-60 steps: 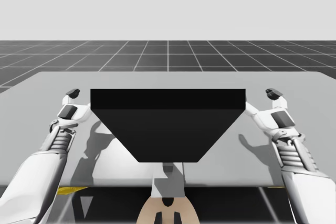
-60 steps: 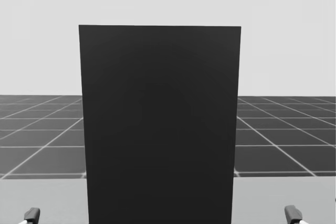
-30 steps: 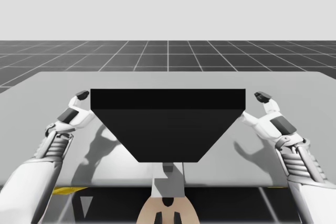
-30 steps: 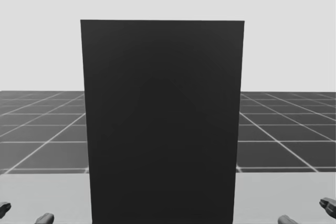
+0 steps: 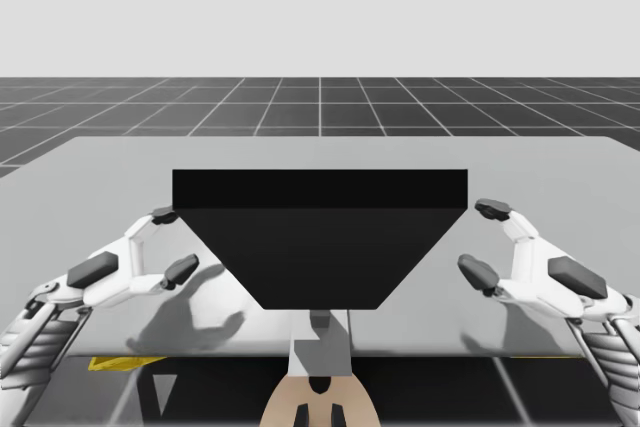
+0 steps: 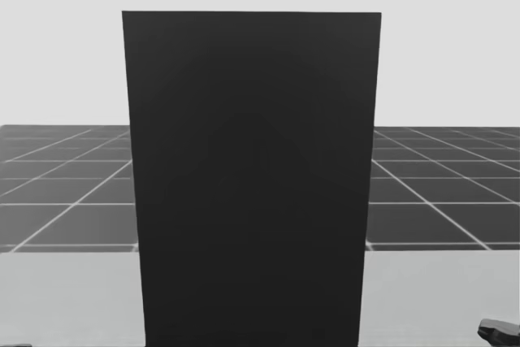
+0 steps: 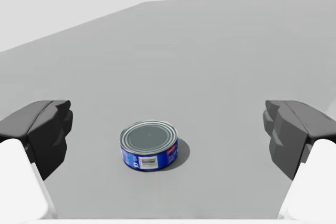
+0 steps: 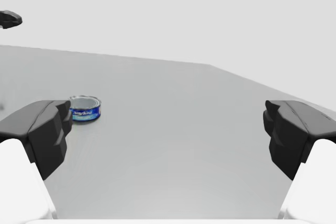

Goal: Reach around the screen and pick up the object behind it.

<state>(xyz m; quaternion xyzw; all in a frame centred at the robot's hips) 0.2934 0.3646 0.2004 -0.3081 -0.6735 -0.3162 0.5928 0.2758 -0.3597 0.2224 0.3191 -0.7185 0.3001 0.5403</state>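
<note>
Black screen (image 5: 320,247) upright, blue can (image 7: 149,152) behind

Squat blue can (image 7: 149,152), silver top, upright on table (image 7: 220,66). Black screen (image 5: 320,237) standing upright.

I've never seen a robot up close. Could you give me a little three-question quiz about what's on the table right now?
1. True or false: my left pincer is shut on the flat blue can.
2. What stands upright on the table before my head? A: a black screen. B: a red box. C: a wicker basket.
3. Fill in: the can lies straight ahead of my ____ pincer's open fingers.
Key: 1 false, its fingers stand wide apart, short of the can; 2 A; 3 left.
</note>
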